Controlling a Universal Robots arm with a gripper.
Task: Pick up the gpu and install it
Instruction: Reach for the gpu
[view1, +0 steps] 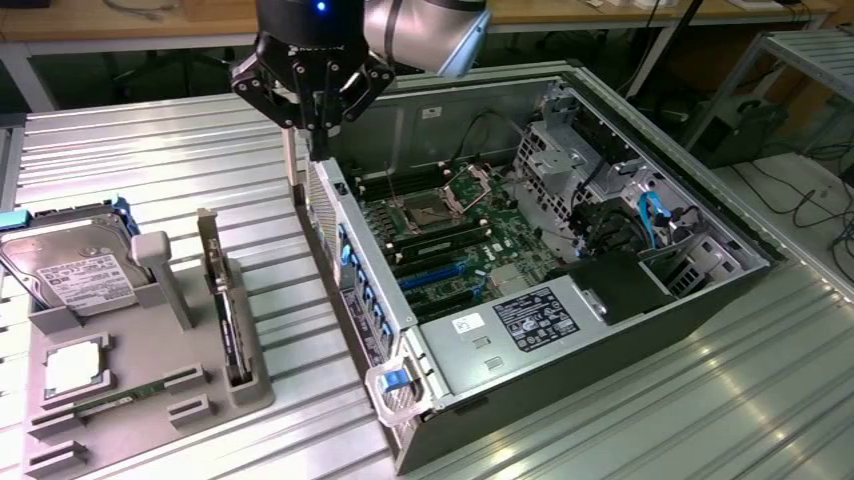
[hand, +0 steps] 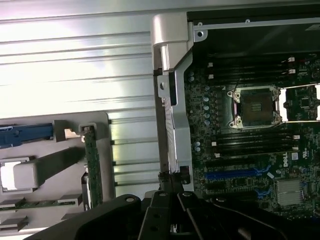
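one-armed, hanging with the gripper (view1: 320, 125) pressed together on nothing visible, above the rear wall of the open computer case (view1: 441, 125) and well apart from the gpu (view1: 227, 310). standing on its long edge in a slot of the grey holder (view1: 147, 350) on the exterior view's left, near the hard drive (view1: 74, 270), with what looks like the silver bracket at the far end. probably handling as light and stiff yet fragile, being a thin board with exposed parts and not taking a hard squeeze. likely calling for a pinch across the bare upper edge, near the middle for balance, avoiding the fan and the lower contact edge. possibly slipping under a slack grip, or tilting under an off-centre one.
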